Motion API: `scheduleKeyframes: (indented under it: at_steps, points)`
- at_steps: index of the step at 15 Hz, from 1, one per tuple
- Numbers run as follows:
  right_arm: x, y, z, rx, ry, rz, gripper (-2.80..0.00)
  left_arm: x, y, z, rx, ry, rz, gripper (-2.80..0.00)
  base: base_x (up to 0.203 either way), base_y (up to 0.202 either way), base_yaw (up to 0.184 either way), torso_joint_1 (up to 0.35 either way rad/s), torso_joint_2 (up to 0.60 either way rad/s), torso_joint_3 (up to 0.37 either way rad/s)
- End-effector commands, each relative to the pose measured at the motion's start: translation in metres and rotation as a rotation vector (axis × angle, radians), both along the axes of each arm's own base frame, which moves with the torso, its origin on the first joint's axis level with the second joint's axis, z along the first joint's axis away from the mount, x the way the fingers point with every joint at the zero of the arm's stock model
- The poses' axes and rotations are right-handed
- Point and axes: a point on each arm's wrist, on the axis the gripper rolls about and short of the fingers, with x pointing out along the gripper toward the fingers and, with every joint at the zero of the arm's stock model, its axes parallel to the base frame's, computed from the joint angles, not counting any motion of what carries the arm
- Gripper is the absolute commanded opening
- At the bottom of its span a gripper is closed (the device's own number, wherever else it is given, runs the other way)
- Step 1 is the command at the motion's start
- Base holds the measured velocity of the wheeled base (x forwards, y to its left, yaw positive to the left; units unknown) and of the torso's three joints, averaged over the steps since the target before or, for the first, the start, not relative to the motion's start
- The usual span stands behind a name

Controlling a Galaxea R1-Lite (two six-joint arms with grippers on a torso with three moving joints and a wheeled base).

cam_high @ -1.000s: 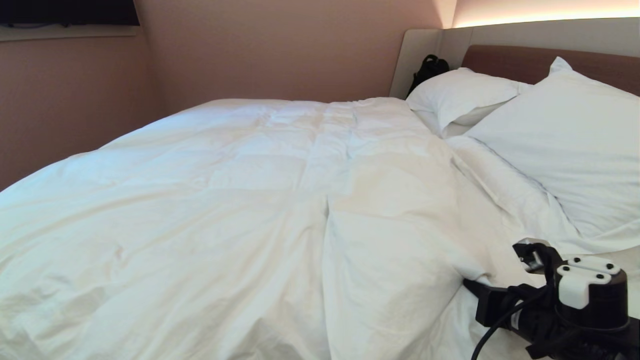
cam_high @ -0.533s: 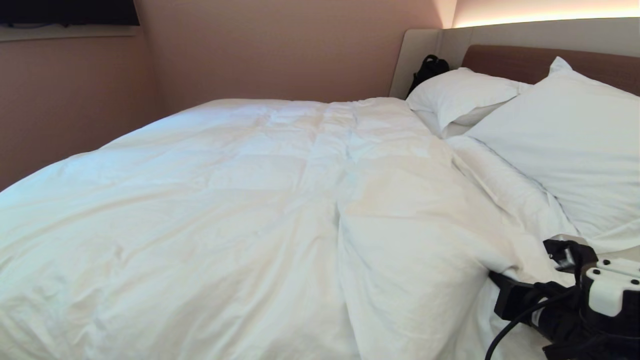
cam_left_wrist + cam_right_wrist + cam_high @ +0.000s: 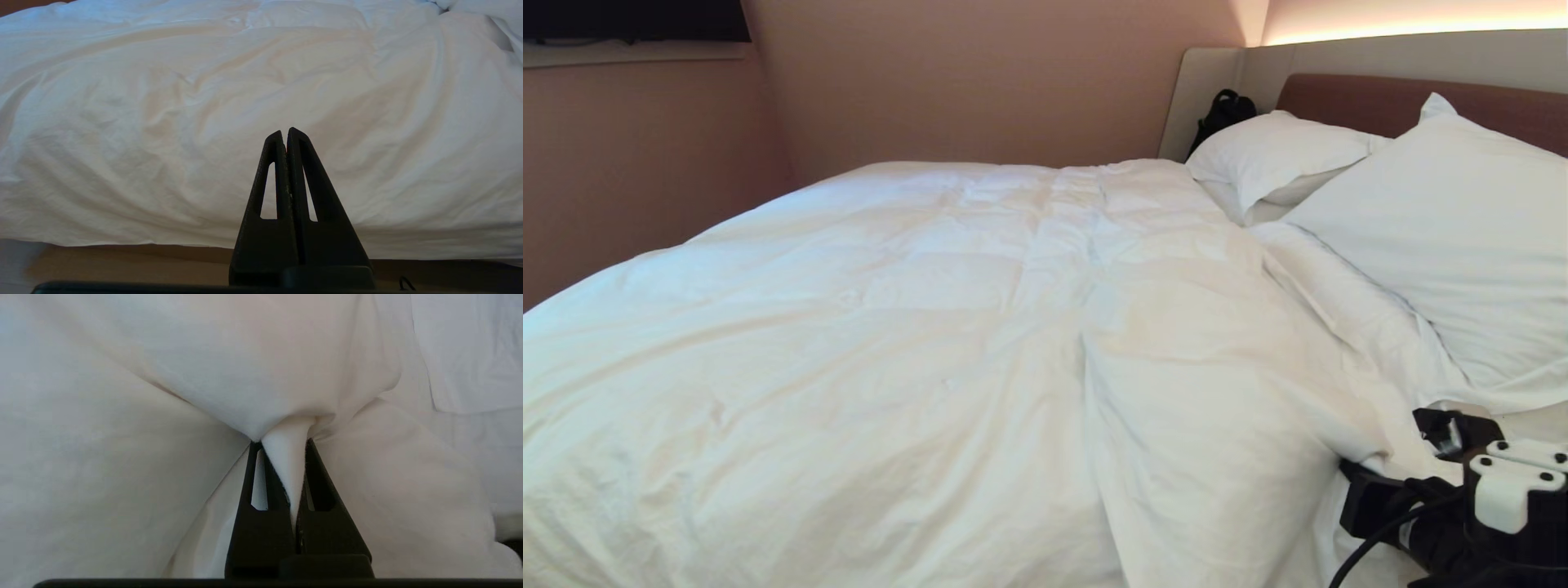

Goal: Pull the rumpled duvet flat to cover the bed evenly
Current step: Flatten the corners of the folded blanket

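One soft, puffy duvet (image 3: 947, 343) lies over the bed (image 3: 1405, 106), wrinkled. Right end effector (image 3: 286, 449) is clamped on a pinch of fabric nr the pillows (image 3: 1445, 237); left end effector (image 3: 285, 136) closed, empty. Edge grips prob. best.

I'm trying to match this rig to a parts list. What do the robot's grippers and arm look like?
Each gripper, left gripper and right gripper, has two matte black tapering fingers with long slot cutouts, on a black base. The right arm is black with a white bracket bearing dark screws and a black cable.
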Motion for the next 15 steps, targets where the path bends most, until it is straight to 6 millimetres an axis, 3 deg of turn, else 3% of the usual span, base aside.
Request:
scheduleKeyframes:
  at_steps: [1, 5, 11, 12, 15]
  points:
    - [0.000, -0.001, -0.013, -0.041, 0.053, -0.037, -2.80, 0.000, 0.000, 0.000, -0.001, 0.000, 0.001, -2.80, 0.000, 0.000, 0.000, 0.000, 0.00, 0.000]
    - [-0.004, -0.003, -0.016, -0.046, 0.072, -0.036, -2.80, 0.000, 0.000, 0.000, -0.001, 0.000, 0.001, -2.80, 0.000, 0.000, 0.000, 0.000, 0.00, 0.000]
    - [-0.010, -0.001, -0.046, -0.103, 0.227, -0.025, -2.80, 0.000, 0.000, 0.000, -0.001, 0.000, 0.001, -2.80, 0.000, 0.000, 0.000, 0.000, 0.00, 0.000]
    - [-0.011, 0.000, -0.051, -0.105, 0.250, -0.023, 0.00, 0.000, 0.000, 0.000, -0.001, 0.000, 0.001, -2.80, 0.000, 0.000, 0.000, 0.000, 0.00, 0.000]
    - [-0.010, 0.006, -0.051, -0.058, 0.222, -0.015, 0.00, 0.000, 0.000, 0.000, -0.001, 0.000, 0.001, -2.80, 0.000, 0.000, 0.000, 0.000, 0.00, 0.000]
